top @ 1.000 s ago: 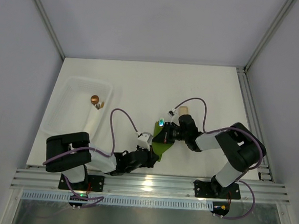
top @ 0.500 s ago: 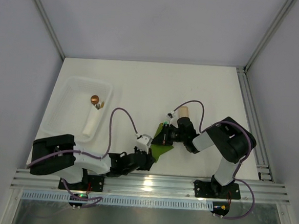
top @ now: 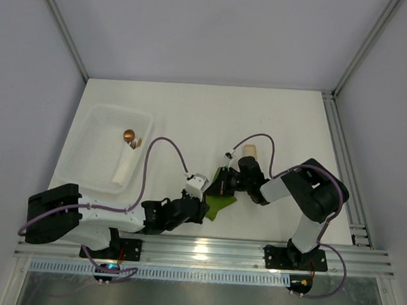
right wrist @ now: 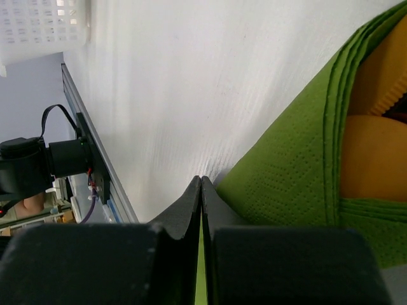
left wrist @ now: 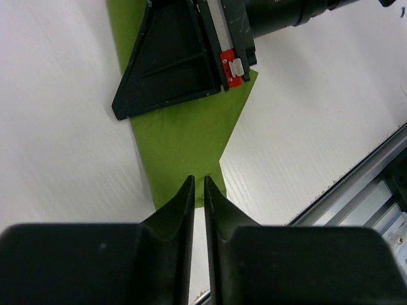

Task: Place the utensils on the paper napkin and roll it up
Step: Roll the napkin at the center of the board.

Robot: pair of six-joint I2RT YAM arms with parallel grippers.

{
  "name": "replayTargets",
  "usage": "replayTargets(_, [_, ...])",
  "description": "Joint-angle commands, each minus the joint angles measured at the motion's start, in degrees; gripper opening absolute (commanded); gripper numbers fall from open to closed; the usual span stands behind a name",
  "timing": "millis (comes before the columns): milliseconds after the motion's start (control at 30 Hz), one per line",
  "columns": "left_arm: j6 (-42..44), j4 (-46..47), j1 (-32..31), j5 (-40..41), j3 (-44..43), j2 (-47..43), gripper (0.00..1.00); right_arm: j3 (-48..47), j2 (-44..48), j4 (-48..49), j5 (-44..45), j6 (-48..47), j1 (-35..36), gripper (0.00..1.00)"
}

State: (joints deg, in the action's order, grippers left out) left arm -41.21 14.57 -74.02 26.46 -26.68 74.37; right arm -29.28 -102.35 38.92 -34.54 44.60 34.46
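Observation:
The olive-green paper napkin [top: 218, 204] lies folded into a strip near the table's front edge. In the left wrist view the napkin [left wrist: 184, 143] runs away from my left gripper [left wrist: 199, 183]. Its jaws stand a narrow slit apart at the strip's near end, with bare table showing through the slit. My right gripper [top: 222, 184] lies shut across the far part of the strip, seen as black fingers [left wrist: 168, 67]. My right gripper [right wrist: 201, 182] has its tips at the edge of the napkin [right wrist: 286, 184]. An orange utensil [right wrist: 372, 159] shows inside the folds. The metal utensil is hidden.
A white plastic basket with holes sits at the left, holding a copper round-headed piece [top: 128, 135] and a white piece [top: 123, 169]. A beige cylinder [top: 250, 150] stands behind the right gripper. The aluminium rail [top: 203, 251] runs along the near edge.
My left gripper went from shut to a narrow opening and let the napkin's near end go. The left arm's elbow swung out to the left. The right gripper barely moved and stayed shut.

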Motion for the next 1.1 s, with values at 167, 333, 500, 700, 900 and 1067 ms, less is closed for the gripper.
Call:
replayTargets(167, [6.84, 12.23, 6.43, -12.31, 0.93, 2.44, 0.00, -2.01, 3.56, -3.85, 2.11, -2.41, 1.05, 0.04])
replayTargets(333, [7.46, 15.58, 7.40, -16.35, -1.18, 7.54, 0.00, -3.59, 2.50, -4.73, 2.29, -2.76, 1.40, 0.04])
replayTargets(500, [5.80, 17.25, 7.31, -15.65, -1.89, 12.99, 0.00, -5.17, 1.01, -6.13, 2.46, -3.64, 1.49, 0.03])
replayTargets(700, [3.69, 16.64, 7.31, -12.48, -0.48, 14.49, 0.00, -6.23, 2.67, -8.59, 2.73, -4.61, 1.58, 0.04])
replayTargets(900, [2.10, 16.98, 7.31, -12.04, 0.48, 15.54, 0.00, -9.47, 10.13, -19.03, 6.67, -7.15, 1.58, 0.04])
replayTargets(1067, [1.31, 17.86, 7.31, -12.31, 0.92, 15.90, 0.00, -11.24, 22.69, -36.85, 15.55, -9.97, 1.58, 0.04])
